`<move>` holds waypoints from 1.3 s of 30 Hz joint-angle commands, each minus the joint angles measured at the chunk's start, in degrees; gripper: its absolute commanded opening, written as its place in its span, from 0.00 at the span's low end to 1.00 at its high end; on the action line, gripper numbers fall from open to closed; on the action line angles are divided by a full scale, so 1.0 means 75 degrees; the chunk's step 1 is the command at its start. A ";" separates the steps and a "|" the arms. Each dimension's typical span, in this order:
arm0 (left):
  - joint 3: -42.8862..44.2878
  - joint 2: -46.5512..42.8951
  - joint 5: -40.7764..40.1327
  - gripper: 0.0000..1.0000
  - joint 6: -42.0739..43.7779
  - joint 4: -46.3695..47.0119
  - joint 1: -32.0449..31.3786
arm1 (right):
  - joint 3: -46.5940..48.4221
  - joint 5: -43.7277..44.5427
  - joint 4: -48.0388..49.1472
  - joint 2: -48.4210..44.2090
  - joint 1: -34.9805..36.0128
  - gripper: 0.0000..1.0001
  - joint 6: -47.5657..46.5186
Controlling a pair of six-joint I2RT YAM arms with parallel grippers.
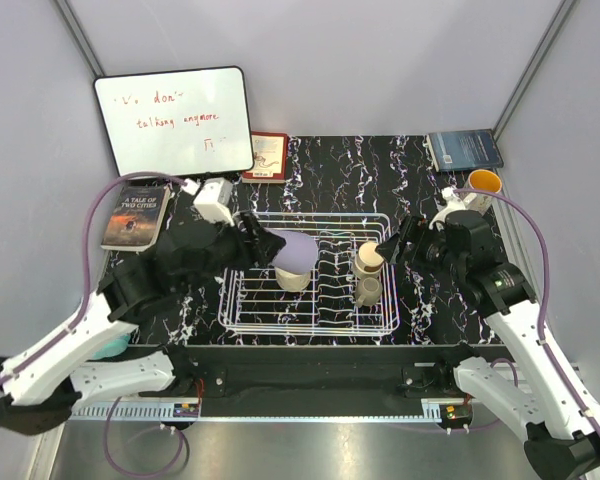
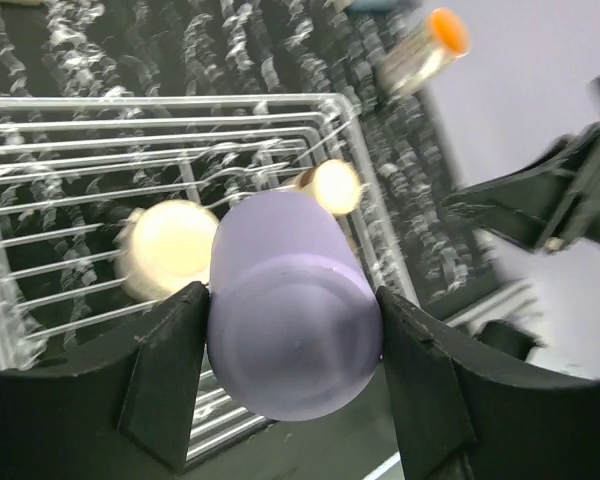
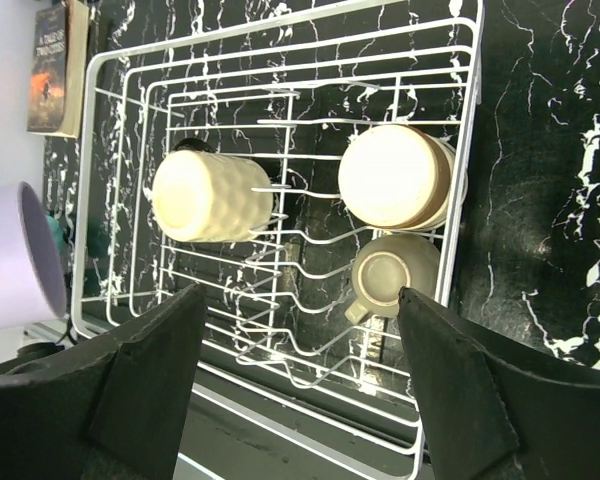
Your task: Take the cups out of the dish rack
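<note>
The white wire dish rack (image 1: 242, 308) sits mid-table; it also shows in the right wrist view (image 3: 467, 200) and the left wrist view (image 2: 180, 110). My left gripper (image 1: 276, 250) is shut on the lavender cup (image 1: 296, 252), held sideways above the rack's left part; the left wrist view shows the cup's base (image 2: 295, 335) between both fingers. A cream dimpled cup (image 3: 212, 195), a tan cup (image 3: 395, 175) and a small olive-grey cup (image 3: 390, 275) stand upside down in the rack. My right gripper (image 1: 388, 247) is open, empty, over the rack's right side.
A whiteboard (image 1: 175, 122) leans at the back left. Books lie at the left (image 1: 136, 215), back middle (image 1: 267, 156) and back right (image 1: 464, 150). An orange-topped cup (image 1: 484, 184) stands behind the right arm. Grey walls close in both sides.
</note>
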 commanded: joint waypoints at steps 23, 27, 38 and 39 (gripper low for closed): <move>-0.4239 0.1234 0.6775 0.00 -0.4062 1.1722 0.2909 | 0.0060 -0.1812 0.2999 -0.0160 0.0066 0.81 0.1740; -0.4287 0.1211 0.6670 0.00 -0.3945 1.1489 0.2909 | 0.0270 -0.1568 0.2943 -0.0217 0.0089 0.80 0.1658; -0.3653 0.0988 0.6270 0.00 -0.3205 1.0338 0.3201 | 0.0611 -0.0697 0.1685 -0.0932 0.0066 0.79 0.1177; -0.3700 0.1162 0.6341 0.00 -0.3438 1.0734 0.3225 | 0.0588 -0.0885 0.1838 -0.0909 0.0066 0.79 0.1212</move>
